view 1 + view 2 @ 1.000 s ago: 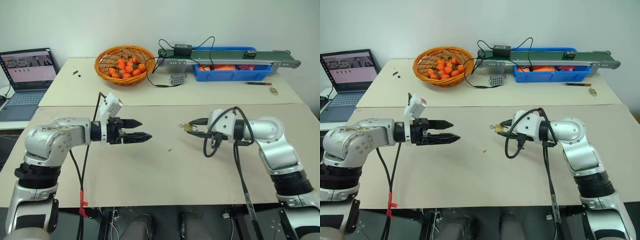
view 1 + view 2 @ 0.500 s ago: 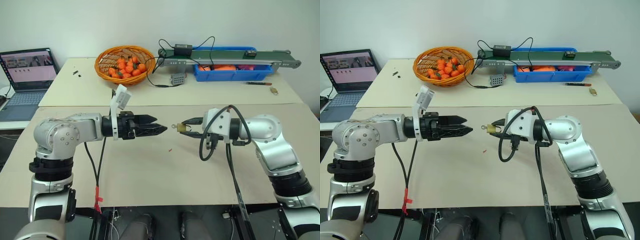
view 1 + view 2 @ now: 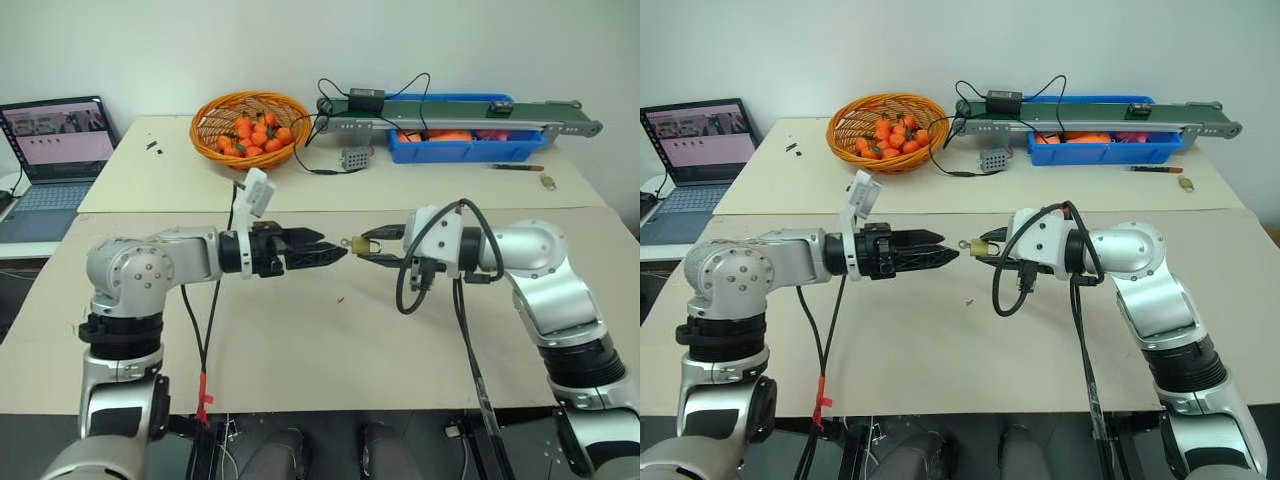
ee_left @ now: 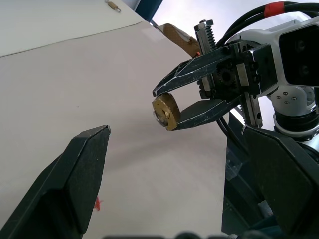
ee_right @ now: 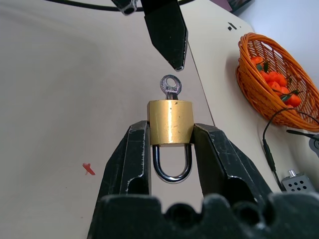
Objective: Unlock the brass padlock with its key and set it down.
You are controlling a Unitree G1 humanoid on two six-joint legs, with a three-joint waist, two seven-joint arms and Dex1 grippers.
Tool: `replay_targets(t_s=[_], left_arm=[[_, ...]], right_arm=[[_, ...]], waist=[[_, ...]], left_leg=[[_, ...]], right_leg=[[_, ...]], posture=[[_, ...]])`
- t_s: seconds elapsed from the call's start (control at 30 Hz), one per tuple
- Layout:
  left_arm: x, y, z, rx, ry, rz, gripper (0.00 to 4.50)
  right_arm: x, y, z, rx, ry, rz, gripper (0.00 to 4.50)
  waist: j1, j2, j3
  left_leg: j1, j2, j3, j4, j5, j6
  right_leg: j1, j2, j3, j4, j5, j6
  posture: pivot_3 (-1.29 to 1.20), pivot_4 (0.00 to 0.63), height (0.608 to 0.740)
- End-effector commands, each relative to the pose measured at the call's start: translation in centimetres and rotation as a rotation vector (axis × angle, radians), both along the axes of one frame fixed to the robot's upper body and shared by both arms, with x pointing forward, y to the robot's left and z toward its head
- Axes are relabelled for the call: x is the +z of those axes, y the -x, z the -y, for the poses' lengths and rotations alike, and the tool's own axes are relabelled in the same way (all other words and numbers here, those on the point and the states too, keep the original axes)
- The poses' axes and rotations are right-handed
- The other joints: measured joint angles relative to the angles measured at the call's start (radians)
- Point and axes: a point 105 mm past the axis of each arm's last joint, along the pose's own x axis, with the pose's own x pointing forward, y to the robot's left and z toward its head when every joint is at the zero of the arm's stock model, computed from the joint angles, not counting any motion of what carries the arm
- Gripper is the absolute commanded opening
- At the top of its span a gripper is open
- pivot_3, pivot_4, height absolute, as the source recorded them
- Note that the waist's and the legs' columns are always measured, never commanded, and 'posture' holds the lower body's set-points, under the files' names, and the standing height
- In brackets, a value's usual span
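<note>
R gripper (image 5: 171, 149) clamped brass padlock (image 5: 170, 122), key (image 5: 170, 87) sticking out; L gripper (image 3: 335, 253) wide open just beside key

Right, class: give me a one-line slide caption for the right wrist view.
Right gripper clamps the padlock, key in place, facing the left gripper's fingertip.

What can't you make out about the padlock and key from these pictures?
- The key: its blade is hidden inside the brass padlock in the right wrist view, so how far it is turned is unknown.
- The shackle's ends sit inside the body, so locked or unlocked cannot be told.
- Head views: the key is too small for any detail.
</note>
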Motion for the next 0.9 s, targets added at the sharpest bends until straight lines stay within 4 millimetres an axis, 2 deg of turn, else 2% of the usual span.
replay_targets(t_s=[0.03, 0.07, 0.17, 0.37, 0.9], left_arm=[[1.4, 0.0, 0.4, -0.001, 0.032, 0.050, 4.50], [1.5, -0.1, 0.4, 0.002, 0.042, 0.045, 4.50], [1.8, -0.5, 0.4, 0.016, 0.065, 0.043, 3.91], [2.1, -0.9, 0.5, 0.035, 0.077, 0.041, 1.69], [1.9, -1.0, 1.4, 0.027, 0.084, 0.033, 1.69]], right_arm=[[2.1, 0.5, 0.0, 0.005, -0.035, 0.065, 0.88], [2.1, 0.4, 0.0, 0.003, -0.035, 0.067, 0.88], [2.2, 0.4, 0.1, -0.002, -0.039, 0.068, 0.88], [2.4, 0.4, 0.1, -0.007, -0.040, 0.072, 0.88], [3.3, 0.4, 0.1, -0.015, -0.032, 0.113, 0.88]], waist=[[-0.001, 0.000, 0.000], [0.000, 0.000, 0.000], [0.001, 0.000, 0.000], [0.002, 0.000, 0.000], [0.006, 0.000, 0.000]], left_leg=[[0.000, 0.000, 0.000, 0.000, 0.000, 0.000], [0.000, 0.000, 0.000, 0.000, 0.000, 0.000], [0.000, 0.000, 0.000, 0.000, 0.000, 0.000], [0.000, 0.000, 0.000, 0.000, 0.000, 0.000], [0.000, 0.000, 0.000, 0.000, 0.000, 0.000]], right_leg=[[0.000, 0.000, 0.000, 0.000, 0.000, 0.000], [0.000, 0.000, 0.000, 0.000, 0.000, 0.000], [0.000, 0.000, 0.000, 0.000, 0.000, 0.000], [0.000, 0.000, 0.000, 0.000, 0.000, 0.000], [0.000, 0.000, 0.000, 0.000, 0.000, 0.000]], posture=[[0.00, 0.150, 0.740], [0.00, 0.150, 0.740], [0.00, 0.150, 0.740], [0.00, 0.150, 0.740], [0.00, 0.150, 0.740]])
